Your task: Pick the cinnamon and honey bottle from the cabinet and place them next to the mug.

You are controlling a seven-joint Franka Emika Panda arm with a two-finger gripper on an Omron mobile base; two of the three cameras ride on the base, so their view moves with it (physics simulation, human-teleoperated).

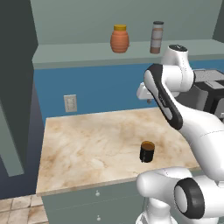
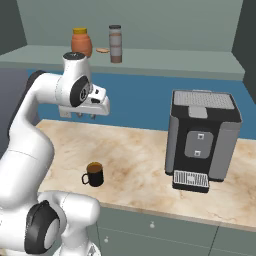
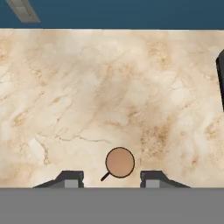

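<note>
The orange ribbed honey bottle [image 1: 119,39] [image 2: 81,42] and the slim brown cinnamon [image 1: 157,37] [image 2: 115,44] stand upright side by side on the shelf of the grey-green cabinet [image 1: 74,51] [image 2: 165,57]. The small black mug [image 1: 147,151] [image 2: 94,174] [image 3: 120,162] sits on the marble counter near its front edge. My gripper [image 1: 148,100] [image 2: 86,117] [image 3: 111,178] hangs in the air above the counter, below the shelf, pointing straight down. Its fingers stand apart with nothing between them. In the hand view the mug lies far below, between the two tips.
A black and grey coffee machine [image 2: 202,140] [image 1: 210,94] stands on the right of the counter [image 1: 87,148]. A wall outlet [image 1: 70,103] sits on the blue backsplash. A small flat brown item [image 2: 102,50] lies on the shelf between the two containers. Drawers with knobs [image 2: 152,225] run below.
</note>
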